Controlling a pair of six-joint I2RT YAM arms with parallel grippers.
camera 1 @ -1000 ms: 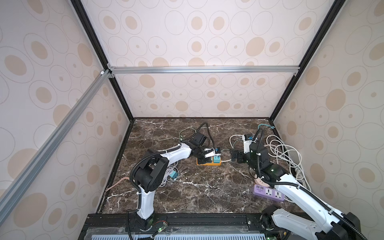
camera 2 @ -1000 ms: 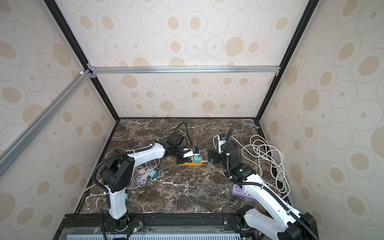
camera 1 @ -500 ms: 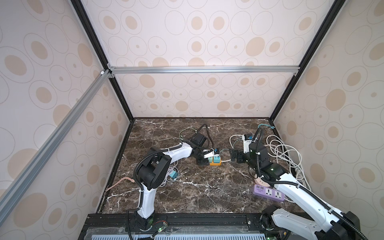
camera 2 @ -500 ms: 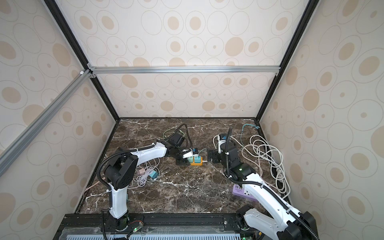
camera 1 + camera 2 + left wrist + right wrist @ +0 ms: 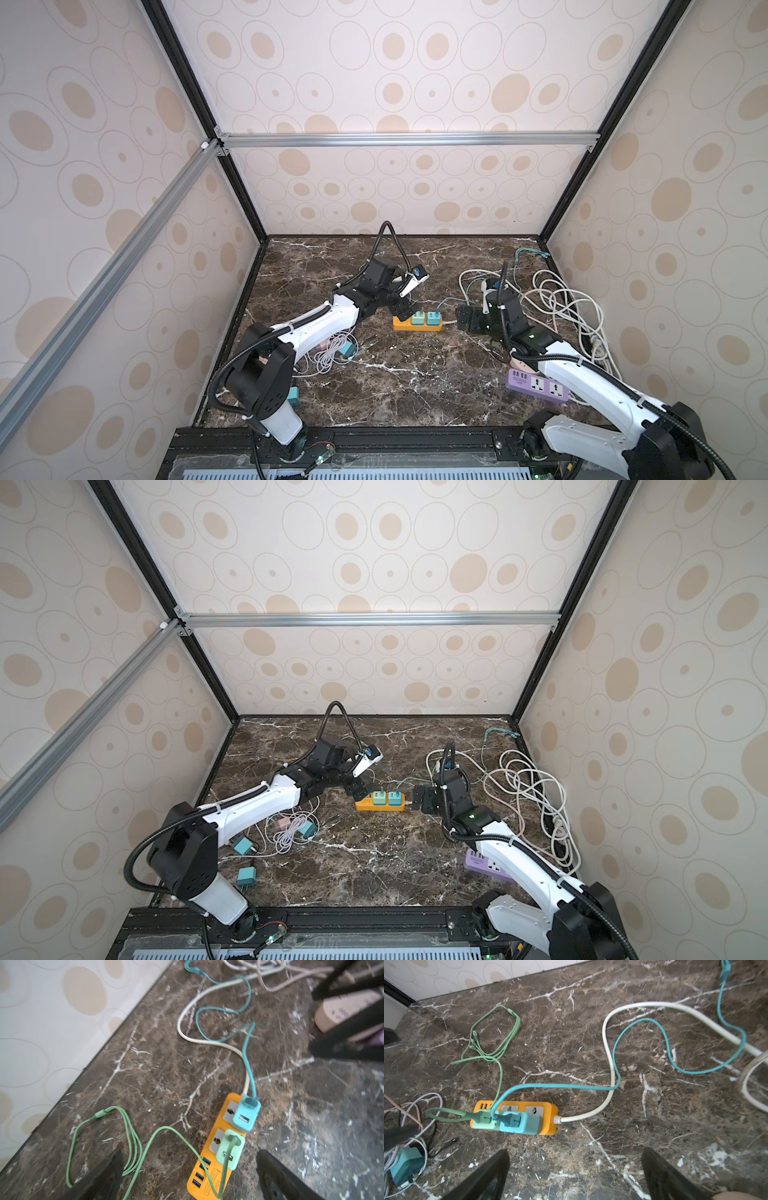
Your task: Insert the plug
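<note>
Purple power strip (image 5: 532, 383), white cable tangle (image 5: 559, 301)

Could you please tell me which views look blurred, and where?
Both top views are evenly lit and sharp; in the left wrist view the orange power strip is fairly crisp while the far cables smear; in the right wrist view the blue charger looks soft.

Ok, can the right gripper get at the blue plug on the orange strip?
Probably yes. The right gripper is open at the cord end of the strip, the blue plug is nearest it, and only the white cord lies between.
</note>
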